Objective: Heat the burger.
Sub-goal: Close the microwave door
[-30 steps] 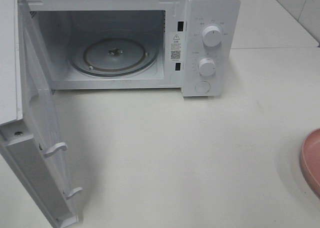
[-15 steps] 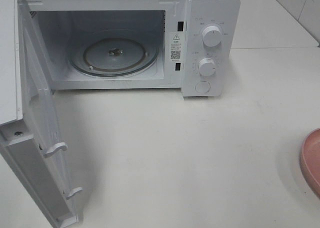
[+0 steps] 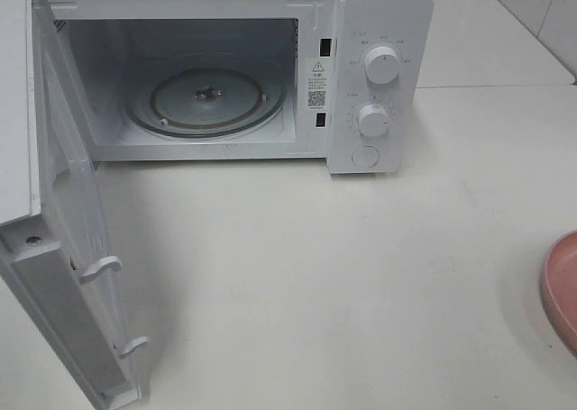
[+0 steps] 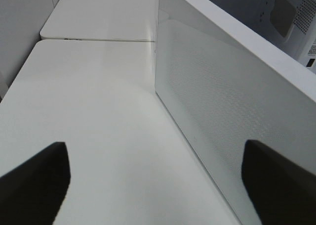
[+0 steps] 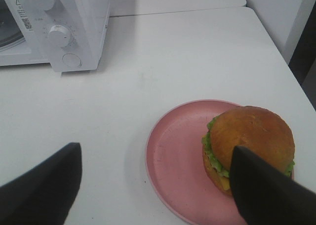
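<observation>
Tall golden-brown burger [image 5: 249, 143] on round pink plate [image 5: 180, 160], near tabletop's right edge. White microwave [image 3: 379, 77] open. Both black grippers, left [image 4: 155, 180] and right [image 5: 155, 185], spread wide, empty.

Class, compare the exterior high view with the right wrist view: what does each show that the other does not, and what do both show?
Only the exterior high view shows the microwave's open door and the whole glass turntable inside. Only the right wrist view shows the burger on the plate and the open right gripper above it. Both show the microwave with its two dials, the pink plate and the white table.
</observation>
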Robot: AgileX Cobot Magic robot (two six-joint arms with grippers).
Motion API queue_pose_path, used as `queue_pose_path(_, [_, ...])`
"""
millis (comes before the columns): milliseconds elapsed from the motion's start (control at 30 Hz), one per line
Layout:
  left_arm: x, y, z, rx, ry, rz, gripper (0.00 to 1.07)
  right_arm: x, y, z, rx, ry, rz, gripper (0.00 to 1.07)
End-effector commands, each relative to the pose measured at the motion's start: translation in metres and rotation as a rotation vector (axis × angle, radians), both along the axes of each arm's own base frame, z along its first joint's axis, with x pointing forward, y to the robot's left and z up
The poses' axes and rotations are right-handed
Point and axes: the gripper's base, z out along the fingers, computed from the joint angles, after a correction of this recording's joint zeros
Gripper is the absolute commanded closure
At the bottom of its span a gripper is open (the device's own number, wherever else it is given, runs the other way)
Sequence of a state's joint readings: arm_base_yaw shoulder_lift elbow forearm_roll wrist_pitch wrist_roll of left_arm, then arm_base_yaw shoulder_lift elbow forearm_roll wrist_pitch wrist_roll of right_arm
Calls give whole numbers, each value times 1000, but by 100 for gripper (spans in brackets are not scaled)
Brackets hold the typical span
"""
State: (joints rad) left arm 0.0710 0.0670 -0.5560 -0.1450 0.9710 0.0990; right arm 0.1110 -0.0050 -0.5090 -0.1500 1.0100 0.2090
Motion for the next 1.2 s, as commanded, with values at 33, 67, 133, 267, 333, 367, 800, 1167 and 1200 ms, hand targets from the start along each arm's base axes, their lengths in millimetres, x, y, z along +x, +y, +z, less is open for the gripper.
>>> queue_pose_path(33, [15, 2, 8, -5, -22, 16, 54, -4, 0, -1, 0, -23, -3, 31])
queue_pose_path(67, [15, 2, 8, -5, -22, 16, 54, -4, 0, -1, 0, -23, -3, 31])
queue_pose_path(133, [23, 3, 9, -4, -8, 20, 64, -4, 0, -1, 0, -23, -3, 31])
queue_pose_path(267, [39, 6, 10, 12, 27, 34, 107, -4, 0, -1, 0, -23, -3, 31])
queue_pose_path(333, [48, 9, 11, 32, 31, 46, 107, -4, 0, -1, 0, -23, -3, 31])
queue_pose_path(367, [57, 11, 13, 58, 27, 60, 107, -4, 0, -1, 0, -23, -3, 31])
queue_pose_path(800, [100, 17, -27, 83, -19, 82, 107, -4, 0, -1, 0, -23, -3, 31])
queue_pose_path(1167, [114, 19, -68, 42, -170, 122, 107, -4, 0, -1, 0, -23, -3, 31])
queue_pose_path(1200, [114, 19, -68, 42, -170, 122, 107, -4, 0, -1, 0, -23, -3, 31])
